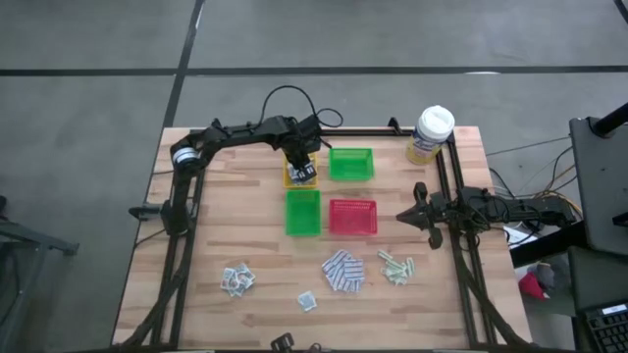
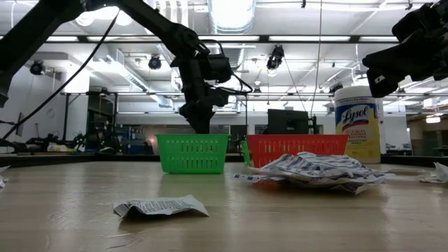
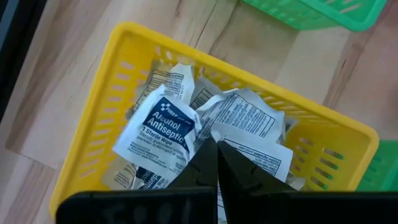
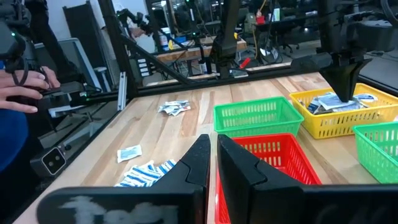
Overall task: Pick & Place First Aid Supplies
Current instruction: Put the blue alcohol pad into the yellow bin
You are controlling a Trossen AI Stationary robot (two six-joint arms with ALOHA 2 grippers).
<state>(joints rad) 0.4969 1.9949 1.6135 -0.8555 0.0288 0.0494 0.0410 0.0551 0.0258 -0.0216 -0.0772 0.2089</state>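
A yellow tray (image 1: 290,180) (image 3: 93,124) at the table's far middle holds several white sachets (image 3: 158,127). My left gripper (image 1: 302,169) (image 3: 216,146) points steeply down into it, shut, its tips among the sachets. More white sachets (image 1: 236,279) lie flat on the table near the front left, with one sachet (image 1: 307,301) apart from them. A heap of blue-and-white pads (image 1: 343,272) and some pale green strips (image 1: 395,267) lie at the front middle. My right gripper (image 1: 404,215) (image 4: 212,155) waits level at the right edge, shut, touching nothing. My left gripper comes from above, pointing steeply down, with its shut fingertips on the crumpled upper edge of a white printed sachet (image 3: 214,132) in the tray. The fingers themselves hide the exact pinch. The sachet lies on the other sachets inside the yellow tray.
A green tray (image 1: 351,163) stands right of the yellow one; another green tray (image 1: 303,212) and a red tray (image 1: 352,217) stand nearer. A yellow canister with a white lid (image 1: 430,134) is at the far right corner. A person's hand (image 4: 25,81) shows beyond the table.
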